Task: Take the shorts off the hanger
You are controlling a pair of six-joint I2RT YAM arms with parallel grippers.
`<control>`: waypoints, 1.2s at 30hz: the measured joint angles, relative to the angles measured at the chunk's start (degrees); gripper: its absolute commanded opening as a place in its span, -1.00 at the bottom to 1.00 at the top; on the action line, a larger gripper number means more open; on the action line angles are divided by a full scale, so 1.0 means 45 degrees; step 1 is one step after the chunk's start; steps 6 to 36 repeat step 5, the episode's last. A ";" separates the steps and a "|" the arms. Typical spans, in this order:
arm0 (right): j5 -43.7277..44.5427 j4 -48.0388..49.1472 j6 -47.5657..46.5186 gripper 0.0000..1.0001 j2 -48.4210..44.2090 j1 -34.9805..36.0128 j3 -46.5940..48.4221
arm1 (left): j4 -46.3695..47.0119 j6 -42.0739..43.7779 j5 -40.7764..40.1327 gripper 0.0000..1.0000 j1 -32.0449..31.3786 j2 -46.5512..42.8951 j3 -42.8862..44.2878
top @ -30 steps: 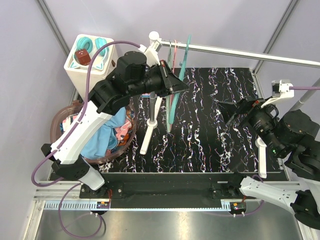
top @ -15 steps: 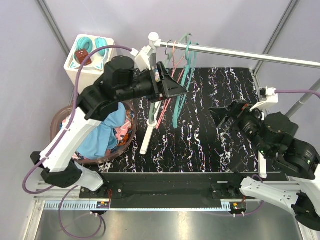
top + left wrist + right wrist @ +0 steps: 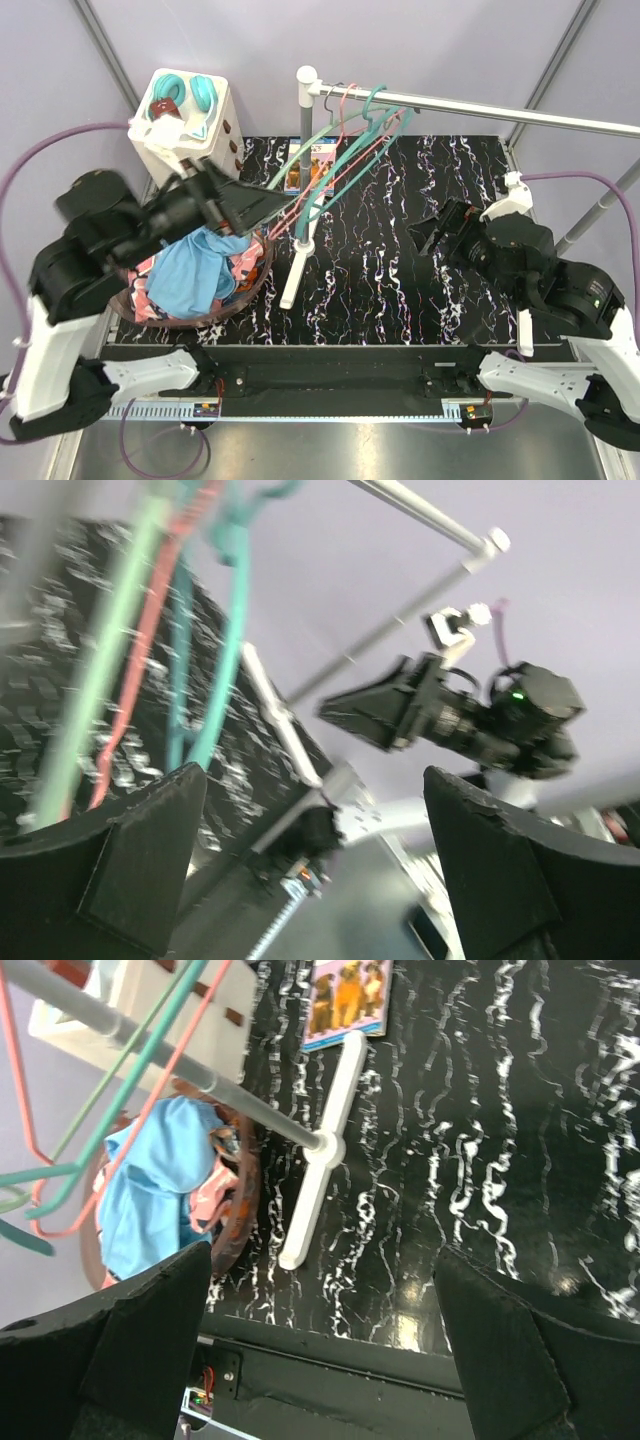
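**Status.** The hangers [image 3: 372,100] hook on the rail [image 3: 480,105], up and to the right of the basket [image 3: 255,285], and lean toward it. All look bare, with no cloth on any of them. The shorts lie heaped inside the basket: the light blue shorts [image 3: 190,275] on top, the pink shorts [image 3: 245,268] at the basket's right side. A third pair cannot be made out from these views.

**Pincers.** The left pincer [image 3: 265,210] hangs high above the basket's right rim, jaws wide. The wrist view shows nothing between the fingers. The right pincer [image 3: 432,232] sits well to the right of the basket over the worktop [image 3: 400,290], jaws also wide and empty.

**Step in hand (judgement).** Clearing away after the drop; the task looks finished or nearly so.

**To do it well:**
- Keep the left jaws spread so no hem catches on a finger.
- Move the left arm away from the basket without brushing the lower ends of the hangers, which reach close to the fingertips.
- Stay above the rim, so the heap is not dragged out.
- Confirm the third pair from a clearer angle.

**Thing vs pincer.** The heap lies directly below and slightly left of the left pincer, apart from it and untouched.
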 measured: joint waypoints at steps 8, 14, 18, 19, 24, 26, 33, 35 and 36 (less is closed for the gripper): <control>0.0651 -0.1146 0.0447 1.00 0.0087 0.0000 0.0690 | -0.0321 0.0389 -0.2803 0.88 0.0024 -0.2351 -0.1851; 0.0651 -0.1146 0.0447 1.00 0.0087 0.0000 0.0690 | -0.0321 0.0389 -0.2803 0.88 0.0024 -0.2351 -0.1851; 0.0651 -0.1146 0.0447 1.00 0.0087 0.0000 0.0690 | -0.0321 0.0389 -0.2803 0.88 0.0024 -0.2351 -0.1851; 0.0651 -0.1146 0.0447 1.00 0.0087 0.0000 0.0690 | -0.0321 0.0389 -0.2803 0.88 0.0024 -0.2351 -0.1851; 0.0651 -0.1146 0.0447 1.00 0.0087 0.0000 0.0690 | -0.0321 0.0389 -0.2803 0.88 0.0024 -0.2351 -0.1851; 0.0651 -0.1146 0.0447 1.00 0.0087 0.0000 0.0690 | -0.0321 0.0389 -0.2803 0.88 0.0024 -0.2351 -0.1851; 0.0651 -0.1146 0.0447 1.00 0.0087 0.0000 0.0690 | -0.0321 0.0389 -0.2803 0.88 0.0024 -0.2351 -0.1851; 0.0651 -0.1146 0.0447 1.00 0.0087 0.0000 0.0690 | -0.0321 0.0389 -0.2803 0.88 0.0024 -0.2351 -0.1851; 0.0651 -0.1146 0.0447 1.00 0.0087 0.0000 0.0690 | -0.0321 0.0389 -0.2803 0.88 0.0024 -0.2351 -0.1851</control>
